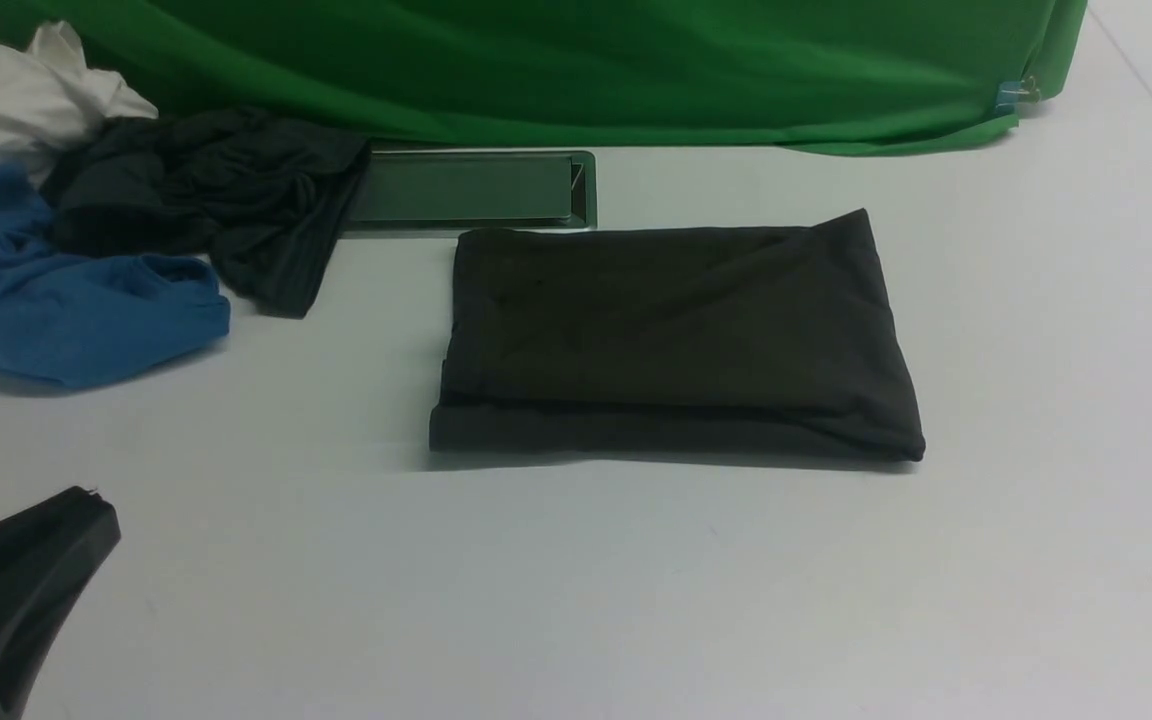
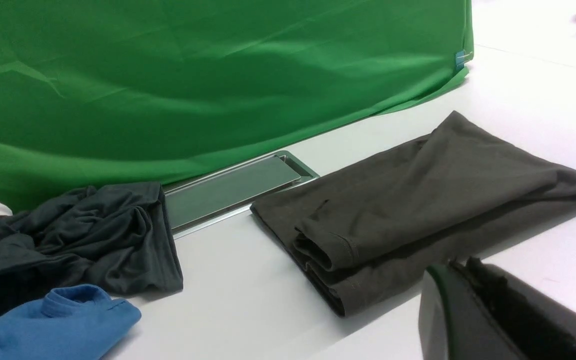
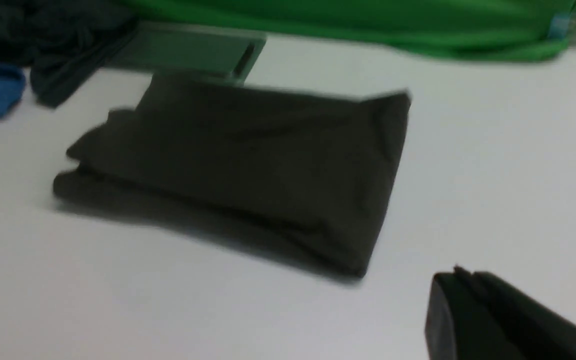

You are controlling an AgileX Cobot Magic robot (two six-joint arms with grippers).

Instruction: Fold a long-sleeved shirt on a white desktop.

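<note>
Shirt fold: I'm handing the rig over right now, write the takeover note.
Left gripper: shut, empty, raised at the near left, clear of the cloth.
Right gripper: shut, empty, off to the shirt's right.
Long-sleeved shirt: folded into a flat rectangle mid white desktop, just in front of the metal tray.
Pile of other clothes sits far left, apart.
Done: the fold looks complete.
Left: probably only parking the arms.

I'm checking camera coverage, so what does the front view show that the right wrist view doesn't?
Only the front view shows the white garment in the pile and the left claw, shut, raised on the robot's left. Only the right wrist view shows the right claw, shut and empty. Both show the folded long-sleeved shirt on the white desktop, the blue garment and the green backdrop.
</note>
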